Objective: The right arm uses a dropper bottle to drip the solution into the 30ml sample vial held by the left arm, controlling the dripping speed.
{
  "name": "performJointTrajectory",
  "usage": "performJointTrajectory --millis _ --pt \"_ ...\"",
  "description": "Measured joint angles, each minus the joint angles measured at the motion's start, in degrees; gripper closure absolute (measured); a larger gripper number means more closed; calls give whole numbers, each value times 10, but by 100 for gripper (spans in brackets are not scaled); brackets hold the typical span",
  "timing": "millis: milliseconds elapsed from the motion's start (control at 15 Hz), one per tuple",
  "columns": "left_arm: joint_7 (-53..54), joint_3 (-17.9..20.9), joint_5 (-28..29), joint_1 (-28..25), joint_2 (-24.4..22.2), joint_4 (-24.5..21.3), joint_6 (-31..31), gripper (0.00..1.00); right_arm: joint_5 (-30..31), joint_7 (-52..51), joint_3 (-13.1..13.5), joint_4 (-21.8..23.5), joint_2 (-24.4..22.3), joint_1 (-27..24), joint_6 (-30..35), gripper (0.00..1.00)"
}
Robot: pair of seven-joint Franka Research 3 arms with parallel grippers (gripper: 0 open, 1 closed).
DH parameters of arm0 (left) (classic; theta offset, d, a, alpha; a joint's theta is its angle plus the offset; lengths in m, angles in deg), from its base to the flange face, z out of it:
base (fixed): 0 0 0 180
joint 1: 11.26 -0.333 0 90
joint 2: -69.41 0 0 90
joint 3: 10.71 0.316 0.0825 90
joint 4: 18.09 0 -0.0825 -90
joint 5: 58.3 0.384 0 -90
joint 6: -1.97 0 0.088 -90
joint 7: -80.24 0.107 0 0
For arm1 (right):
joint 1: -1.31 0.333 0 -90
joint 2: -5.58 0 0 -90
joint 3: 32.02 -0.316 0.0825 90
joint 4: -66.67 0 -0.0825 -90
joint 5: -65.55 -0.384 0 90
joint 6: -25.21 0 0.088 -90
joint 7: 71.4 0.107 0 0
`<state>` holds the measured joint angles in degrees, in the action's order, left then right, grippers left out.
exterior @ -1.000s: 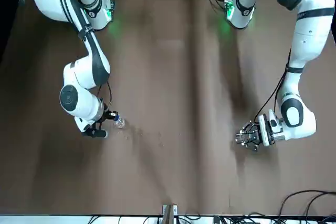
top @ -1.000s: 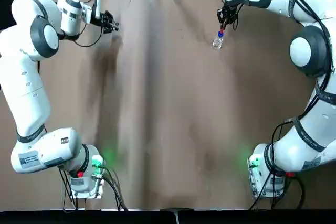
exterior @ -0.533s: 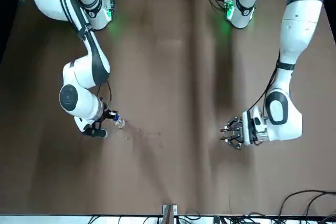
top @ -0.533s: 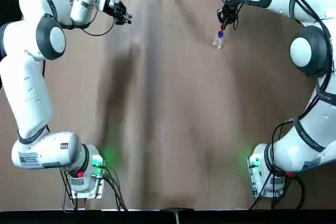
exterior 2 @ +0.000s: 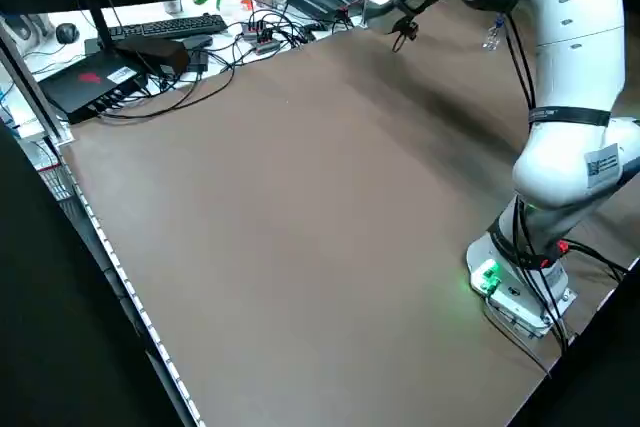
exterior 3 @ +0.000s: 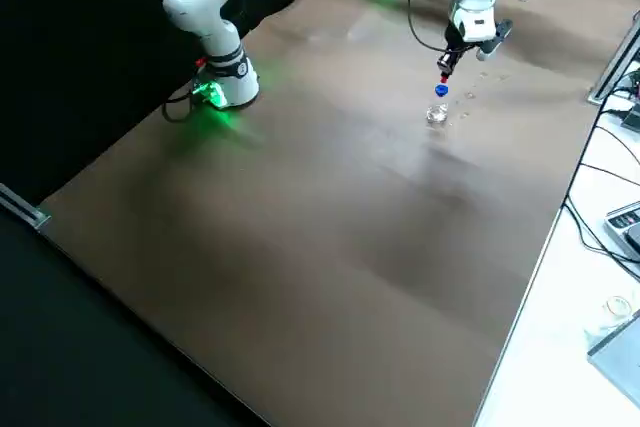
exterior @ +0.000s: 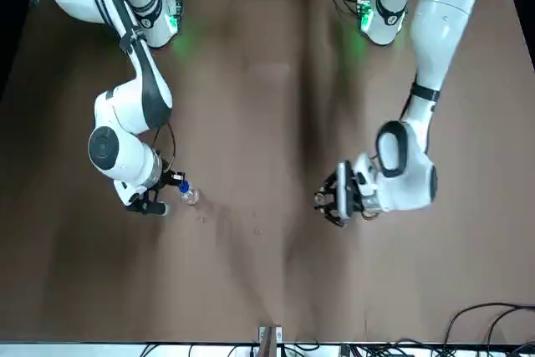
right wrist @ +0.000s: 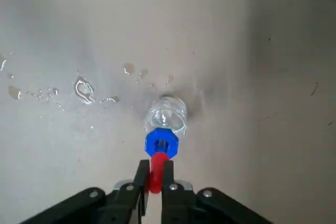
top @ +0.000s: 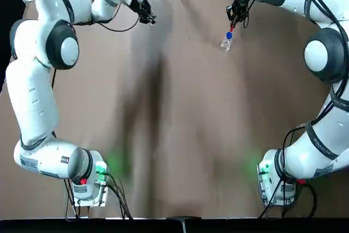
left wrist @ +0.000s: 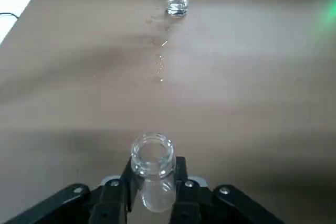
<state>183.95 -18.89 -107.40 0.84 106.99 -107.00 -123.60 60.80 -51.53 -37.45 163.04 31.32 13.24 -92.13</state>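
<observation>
Left gripper, out over the far left of the brown table, has both fingers closed on a slim, clear, open-mouthed vial. Right gripper, at the far right, pinches the red bulb of a dropper seated in the blue collar of a small clear bottle. The bottle looks upright on the table.

Handling, my judgement: the vial is light, stiff, smooth and perhaps glass, so likely to slip or crack. I want a modest, even hold on the body, mouth left free. The bulb should be soft; any extra squeeze pushes liquid out, so I would grip high and lightly while lifting, then press slowly over the vial. The bottle weighs little and could lift with the dropper if the collar binds.

From overhead I get the gap between the arms but cannot make out the vial; the left wrist view gives me its round mouth, plus clear liquid low in the bottle. The right wrist view shows wet spots beside the bottle, which the overhead view hardly gives.
</observation>
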Motion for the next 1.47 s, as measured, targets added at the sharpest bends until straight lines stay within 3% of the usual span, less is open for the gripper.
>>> performJointTrajectory --millis 333,667,1467 --pt "-124 0 57 98 -1 -2 -95 68 0 1 0 -8 -3 0 7 86" --pt "-142 1 70 119 2 -7 -115 68 0 10 -1 -9 -18 0 15 85" --pt "-188 13 94 203 23 -12 -231 68 0 17 0 -12 -43 0 38 85"
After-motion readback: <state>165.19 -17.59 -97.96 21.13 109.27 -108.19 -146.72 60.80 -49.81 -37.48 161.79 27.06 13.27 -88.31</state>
